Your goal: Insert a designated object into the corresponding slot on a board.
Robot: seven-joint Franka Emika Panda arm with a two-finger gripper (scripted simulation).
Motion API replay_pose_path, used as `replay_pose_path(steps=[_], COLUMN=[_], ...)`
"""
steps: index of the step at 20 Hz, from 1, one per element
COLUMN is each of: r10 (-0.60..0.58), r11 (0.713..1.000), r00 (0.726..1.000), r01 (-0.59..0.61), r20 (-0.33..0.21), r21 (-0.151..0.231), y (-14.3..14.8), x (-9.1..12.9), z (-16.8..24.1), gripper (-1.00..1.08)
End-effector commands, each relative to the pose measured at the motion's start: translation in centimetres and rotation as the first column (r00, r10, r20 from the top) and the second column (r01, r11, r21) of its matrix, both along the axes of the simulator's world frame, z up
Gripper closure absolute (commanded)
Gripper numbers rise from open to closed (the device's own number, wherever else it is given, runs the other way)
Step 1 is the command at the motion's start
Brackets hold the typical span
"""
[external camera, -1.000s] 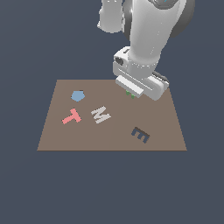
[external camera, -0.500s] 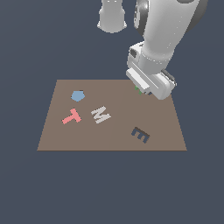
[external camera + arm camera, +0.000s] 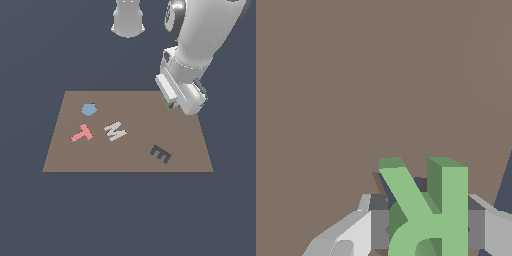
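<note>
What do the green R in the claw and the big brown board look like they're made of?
It is a simulator's render, so this is only a guess. The green R, held in the claw, looks like matte plastic: flat, even colour, crisp edges, no shine. The board looks like smooth painted wood or card: uniform brown, no grain, no gloss.

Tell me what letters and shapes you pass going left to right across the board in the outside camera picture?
Red T → blue pentagon → white M → dark E → pincer holding the green letter.
</note>
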State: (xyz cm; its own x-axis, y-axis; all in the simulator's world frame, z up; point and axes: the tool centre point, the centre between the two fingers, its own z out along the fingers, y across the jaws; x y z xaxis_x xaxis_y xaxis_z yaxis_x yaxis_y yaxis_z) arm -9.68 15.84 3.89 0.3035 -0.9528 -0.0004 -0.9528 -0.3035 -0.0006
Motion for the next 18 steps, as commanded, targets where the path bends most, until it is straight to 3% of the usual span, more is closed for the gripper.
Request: replay_pose_path(steps=[1, 9, 18], r10=[-0.045, -0.132, -0.140], r11=[0.999, 0.991, 0.990], r00=[0.999, 0.991, 0.990], r01=[0.045, 0.132, 0.140], r20=[0.000, 0.000, 0.000], r21=[0.000, 0.000, 0.000], y=[0.6, 1.7, 1.8], x=[0.1, 0.4, 0.4], z=[0.1, 0.1, 0.1], gripper=[1.08, 1.08, 1.08])
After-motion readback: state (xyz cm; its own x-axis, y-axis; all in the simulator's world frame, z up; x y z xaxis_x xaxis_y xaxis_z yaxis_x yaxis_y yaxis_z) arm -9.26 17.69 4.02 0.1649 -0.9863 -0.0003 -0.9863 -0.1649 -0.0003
